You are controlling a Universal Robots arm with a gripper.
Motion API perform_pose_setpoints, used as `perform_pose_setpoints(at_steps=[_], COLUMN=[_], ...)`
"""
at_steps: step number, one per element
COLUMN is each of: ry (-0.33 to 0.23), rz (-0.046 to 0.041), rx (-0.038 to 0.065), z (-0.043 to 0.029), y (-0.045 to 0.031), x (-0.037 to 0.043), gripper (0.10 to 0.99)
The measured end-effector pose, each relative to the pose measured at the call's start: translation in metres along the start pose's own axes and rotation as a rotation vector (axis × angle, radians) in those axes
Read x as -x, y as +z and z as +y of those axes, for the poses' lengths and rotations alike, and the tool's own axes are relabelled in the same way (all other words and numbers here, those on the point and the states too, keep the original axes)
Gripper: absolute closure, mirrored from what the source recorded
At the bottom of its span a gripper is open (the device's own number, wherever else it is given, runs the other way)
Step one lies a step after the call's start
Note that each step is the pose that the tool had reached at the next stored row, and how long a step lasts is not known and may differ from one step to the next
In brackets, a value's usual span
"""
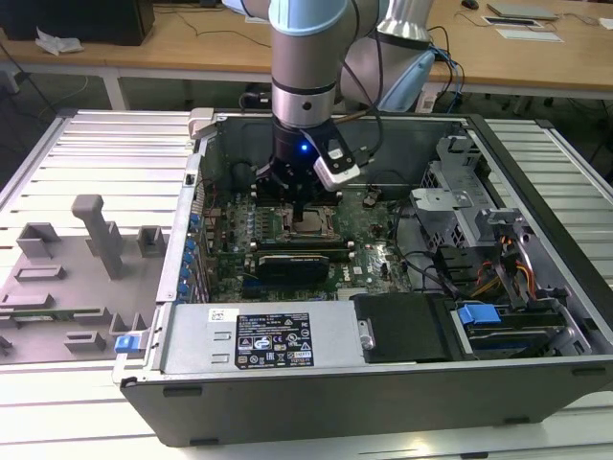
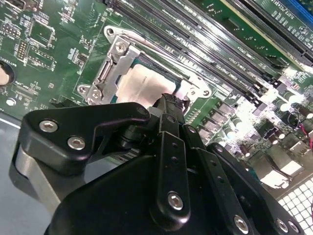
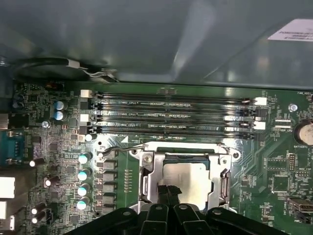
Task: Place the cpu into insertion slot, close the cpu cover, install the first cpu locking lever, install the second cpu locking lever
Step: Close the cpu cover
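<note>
Cpu [image 3: 188, 177] is seated beneath the cpu cover [image 3: 145, 176], at whose edge the closed, empty tool [image 3: 169, 190] is held; the cover could be sprung up by a sideways slip.

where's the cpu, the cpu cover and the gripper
cpu [image 3: 190, 174]: first wrist view, middle of its pale top
cpu cover [image 3: 145, 176]: first wrist view, on a side rail
gripper [image 3: 168, 192]: first wrist view, between its fingertips
</note>
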State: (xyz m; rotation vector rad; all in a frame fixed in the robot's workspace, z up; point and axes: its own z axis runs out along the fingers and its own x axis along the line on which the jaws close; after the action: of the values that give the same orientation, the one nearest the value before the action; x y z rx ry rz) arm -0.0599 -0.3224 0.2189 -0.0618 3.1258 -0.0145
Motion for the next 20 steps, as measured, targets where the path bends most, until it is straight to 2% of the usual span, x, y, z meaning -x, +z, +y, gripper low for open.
perform_pose_setpoints(at_steps=[6, 10, 17, 20], ry=[-0.002, -0.039, -0.055, -0.058], rz=[-0.0013, -0.0052, -0.0060, -0.0059], rx=[0.000, 0.000, 0.001, 0.001], z=[0.0003, 0.0004, 0.0006, 0.0006], y=[0.0000, 0.0027, 0.0105, 0.0112], x=[-0.0080, -0.0091, -0.0136, -0.0137], gripper=[0.980, 0.980, 0.980, 0.980])
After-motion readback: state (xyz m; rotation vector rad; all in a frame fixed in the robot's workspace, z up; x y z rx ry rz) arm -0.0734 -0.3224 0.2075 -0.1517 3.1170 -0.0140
